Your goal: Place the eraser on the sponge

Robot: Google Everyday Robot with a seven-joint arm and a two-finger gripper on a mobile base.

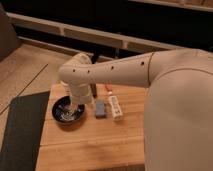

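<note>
camera view. pincer above the black bowl, hanging from a bent white wrist. standing wide open, with nothing seen clamped in it.

sponge flat on the wooden table, just to the picture-right of the pincer, outside the bowl's rim, close to the rim but apart from it. top face of the sponge in plain sight. white tube with a red end one place further right of the pincer, lying along the sponge and very near it; whether touching, cannot tell.

eraser not to be made out: dark inside of the bowl under the pincer mostly in sight, but cannot tell if lying there.

edges: left edge of the table near the pincer, with only the bowl between. beyond that edge a dark mat on the pale floor. far edge of the table just behind the wrist. near edge well apart from the pincer, toward the viewer.

open room: wide bare wood in front of the pincer, between the bowl and the near edge. short free way from the pincer to the sponge, crossed only by the bowl's rim. right of the tube, table hidden from sight by the thick white arm, reaching in from the picture-right.
</note>
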